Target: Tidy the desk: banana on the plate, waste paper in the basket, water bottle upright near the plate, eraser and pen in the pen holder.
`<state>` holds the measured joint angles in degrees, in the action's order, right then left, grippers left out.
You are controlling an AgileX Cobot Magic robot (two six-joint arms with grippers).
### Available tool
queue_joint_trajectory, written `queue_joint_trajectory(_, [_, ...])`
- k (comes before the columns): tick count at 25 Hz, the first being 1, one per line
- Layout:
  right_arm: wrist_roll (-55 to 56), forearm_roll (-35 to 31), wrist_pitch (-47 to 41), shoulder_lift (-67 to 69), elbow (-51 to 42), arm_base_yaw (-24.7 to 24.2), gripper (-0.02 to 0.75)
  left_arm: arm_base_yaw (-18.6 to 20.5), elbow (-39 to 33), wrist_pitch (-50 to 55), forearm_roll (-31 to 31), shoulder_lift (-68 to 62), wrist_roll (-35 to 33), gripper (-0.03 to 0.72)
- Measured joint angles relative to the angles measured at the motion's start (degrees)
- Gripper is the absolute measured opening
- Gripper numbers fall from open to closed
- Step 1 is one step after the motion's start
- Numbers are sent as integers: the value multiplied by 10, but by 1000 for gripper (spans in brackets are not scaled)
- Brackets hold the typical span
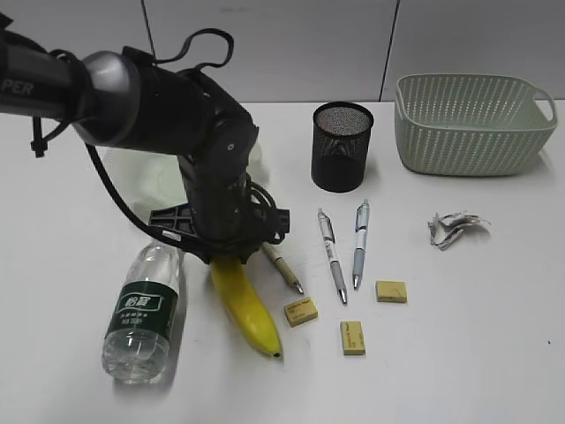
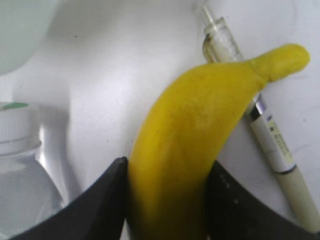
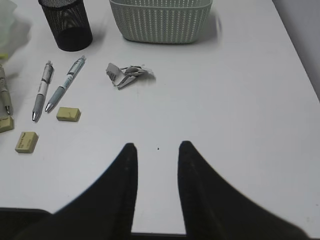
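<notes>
On the table (image 1: 494, 291), the left hand (image 2: 167, 200) clamps the banana (image 2: 190, 140), a pen (image 2: 272, 145) touching it; the bottle (image 1: 141, 309) lies beside; the right hand (image 3: 157, 165) hovers, fingers apart.

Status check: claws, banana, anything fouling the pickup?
Left claw closed on banana. Right claw open, empty. Pen touching banana; bottle alongside.

The yellow banana (image 1: 245, 309) is lying flat beside the capped, green-labelled water bottle (image 1: 141, 311), which is lying on its side. Three pens (image 1: 332, 255) and three tan erasers (image 1: 352, 337) are lying before the black mesh pen holder (image 1: 342, 146). Crumpled waste paper (image 1: 455, 227) is sitting near the pale green basket (image 1: 472, 124).
</notes>
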<state>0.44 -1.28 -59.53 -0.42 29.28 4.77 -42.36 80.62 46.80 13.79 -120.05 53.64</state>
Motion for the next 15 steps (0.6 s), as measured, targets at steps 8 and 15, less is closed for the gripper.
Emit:
queue_joint_trajectory(8, [0,0,0,0,0,0,238,5,51,-36,46,68,0,340])
queue_joint_trajectory(15, [0,0,0,0,0,0,238,121,96,-43,48,75,-56,340])
